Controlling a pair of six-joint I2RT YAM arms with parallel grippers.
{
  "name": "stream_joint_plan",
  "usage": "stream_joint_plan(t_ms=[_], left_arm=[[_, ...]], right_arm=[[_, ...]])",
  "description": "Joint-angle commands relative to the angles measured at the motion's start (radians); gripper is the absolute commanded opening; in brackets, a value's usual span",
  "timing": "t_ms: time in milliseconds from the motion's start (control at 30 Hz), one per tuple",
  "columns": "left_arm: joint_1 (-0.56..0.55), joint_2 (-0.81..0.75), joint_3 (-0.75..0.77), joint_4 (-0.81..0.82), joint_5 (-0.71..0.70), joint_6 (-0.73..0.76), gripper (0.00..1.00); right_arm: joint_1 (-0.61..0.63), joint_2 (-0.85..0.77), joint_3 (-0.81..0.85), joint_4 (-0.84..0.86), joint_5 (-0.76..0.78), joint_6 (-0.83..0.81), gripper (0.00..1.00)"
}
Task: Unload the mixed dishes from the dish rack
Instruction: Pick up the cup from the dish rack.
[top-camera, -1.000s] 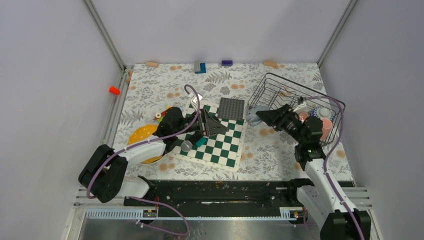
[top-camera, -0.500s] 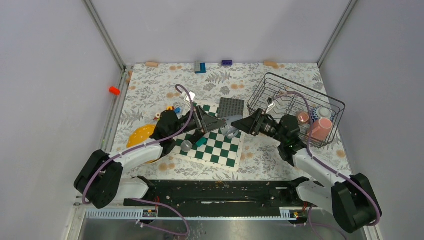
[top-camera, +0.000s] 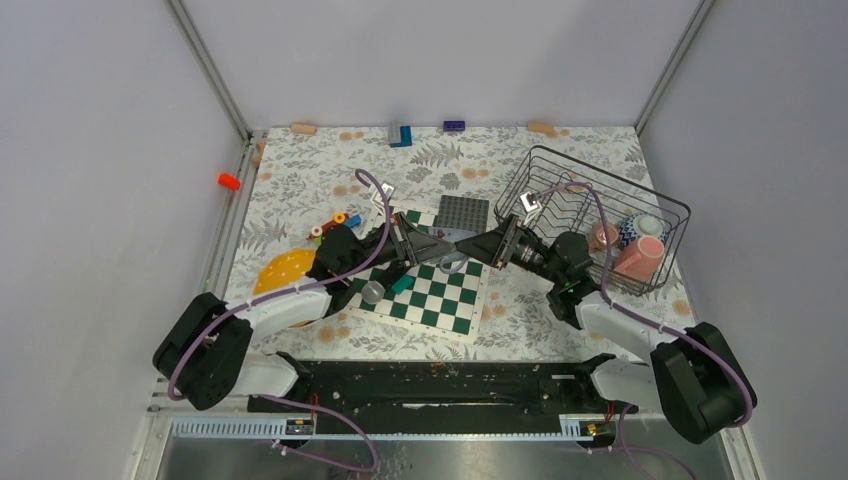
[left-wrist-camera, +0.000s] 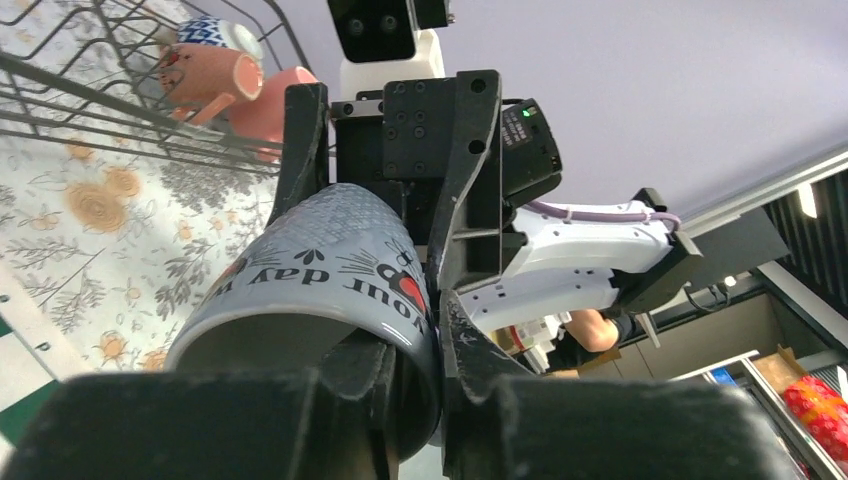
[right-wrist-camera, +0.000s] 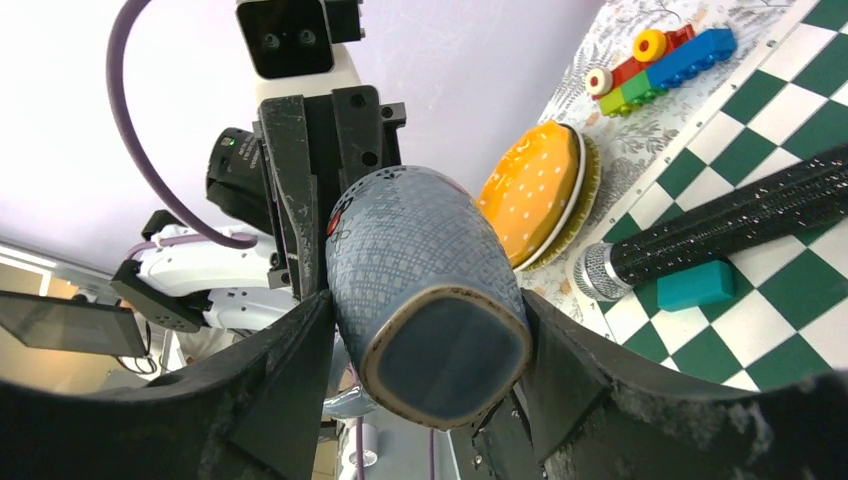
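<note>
The right gripper (top-camera: 472, 249) has swung left to meet the left gripper (top-camera: 443, 250), and both clamp the grey mug (top-camera: 455, 263). The plate (top-camera: 283, 270) is out on the left; pink mugs (top-camera: 640, 257) remain in the dish rack (top-camera: 560, 158).

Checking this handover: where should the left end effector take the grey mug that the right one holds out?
By the rim wall, one finger inside the mouth, coming from the left arm's side. The grey mug lies sideways with its mouth toward the left end effector, and the right end effector spans its body.
</note>
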Motion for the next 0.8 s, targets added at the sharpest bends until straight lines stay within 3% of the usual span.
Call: stream_joint_plan(t_ms=[0,100,200,367,600,767], left_arm=[[-0.016,-0.015,0.004,0.068,-0.017,0.031,0.00],[-0.017,-0.043,-0.017,0.040,-0.035,0.056,0.00],[-0.019,-0.083,-0.024,-0.049,-0.063,0.103,0.00],[-0.022,-0.145,-0.057,-0.102,-0.096,0.144,0.00],[-0.022,-0.182,-0.090,-0.104,-0.089,0.164,0.00],[-0.026,-0.251,-0.063,-0.379,-0.149,0.268,0.00]], right_arm=[[0.022,-0.041,0.029,0.048,0.013,-0.041,0.22],[0.023,-0.077,0.025,0.001,0.032,-0.070,0.37],[0.023,-0.109,0.026,-0.037,0.042,-0.088,0.66],[0.023,-0.155,0.015,-0.076,0.072,-0.105,0.91],[0.023,-0.183,0.002,-0.068,0.083,-0.087,0.98],[0.023,-0.212,0.002,-0.118,0.103,-0.114,1.00]])
